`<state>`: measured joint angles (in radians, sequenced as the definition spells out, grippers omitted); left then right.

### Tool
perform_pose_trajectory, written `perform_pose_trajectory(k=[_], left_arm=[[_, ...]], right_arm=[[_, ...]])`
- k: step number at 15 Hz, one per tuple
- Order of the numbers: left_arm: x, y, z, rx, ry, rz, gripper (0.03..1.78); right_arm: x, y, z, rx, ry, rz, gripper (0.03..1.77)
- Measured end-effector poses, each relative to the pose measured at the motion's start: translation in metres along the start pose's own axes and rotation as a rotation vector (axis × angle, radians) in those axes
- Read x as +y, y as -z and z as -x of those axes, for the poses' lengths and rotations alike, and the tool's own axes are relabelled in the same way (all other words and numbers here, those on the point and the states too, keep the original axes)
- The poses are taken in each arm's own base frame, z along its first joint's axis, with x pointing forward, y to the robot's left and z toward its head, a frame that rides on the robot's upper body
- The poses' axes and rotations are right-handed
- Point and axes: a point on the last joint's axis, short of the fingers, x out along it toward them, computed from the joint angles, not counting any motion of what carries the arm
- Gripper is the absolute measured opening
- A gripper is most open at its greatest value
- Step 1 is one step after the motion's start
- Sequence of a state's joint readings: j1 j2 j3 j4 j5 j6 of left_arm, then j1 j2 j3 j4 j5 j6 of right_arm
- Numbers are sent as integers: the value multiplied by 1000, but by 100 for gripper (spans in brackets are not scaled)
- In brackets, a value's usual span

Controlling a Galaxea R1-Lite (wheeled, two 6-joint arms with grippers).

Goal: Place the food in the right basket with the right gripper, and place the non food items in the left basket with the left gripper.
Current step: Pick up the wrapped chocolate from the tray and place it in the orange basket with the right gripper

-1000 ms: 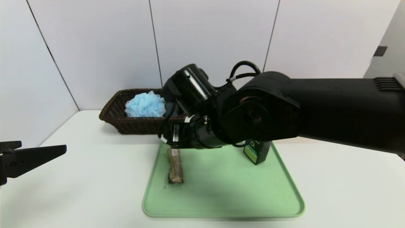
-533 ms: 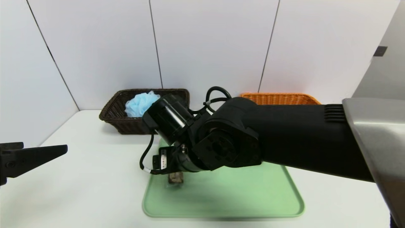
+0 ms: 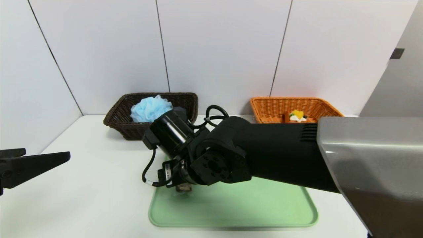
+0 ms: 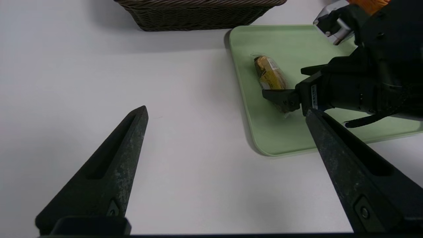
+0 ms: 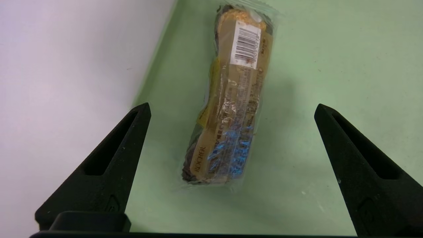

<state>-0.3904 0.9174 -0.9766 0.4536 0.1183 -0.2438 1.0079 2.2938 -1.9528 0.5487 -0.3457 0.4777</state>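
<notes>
So you're hovering your right gripper [image 5: 232, 105] over the wrapped bar [image 5: 231, 99] on the tray [image 5: 304, 205], jaws wide apart; your left gripper [image 4: 227, 109] is sitting off left, jaws apart too.

The right arm [image 3: 284, 148] blocks the way over the tray's [image 3: 251, 211] far right part; its near edge lies free, as does the table [image 3: 82, 185] left of the tray.

bright, even light | soft shadow beside tray [image 4: 330, 49] | glare on wrapper [image 5: 231, 109]
</notes>
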Motion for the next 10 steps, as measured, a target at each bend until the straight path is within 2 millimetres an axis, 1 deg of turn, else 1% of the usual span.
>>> perform_pose_trajectory(k=[4,7,10], left_arm=[[0,1,-1,7,10,-1,169],[-1,3,-1,16,48,-1,169],[0,4,0,15,48,-1,169]], right_arm=[[0,5,-12,16,15,57,171],[-1,0,-22,-24,5,38,171],[-2,2,-28,-14,11,37,171]])
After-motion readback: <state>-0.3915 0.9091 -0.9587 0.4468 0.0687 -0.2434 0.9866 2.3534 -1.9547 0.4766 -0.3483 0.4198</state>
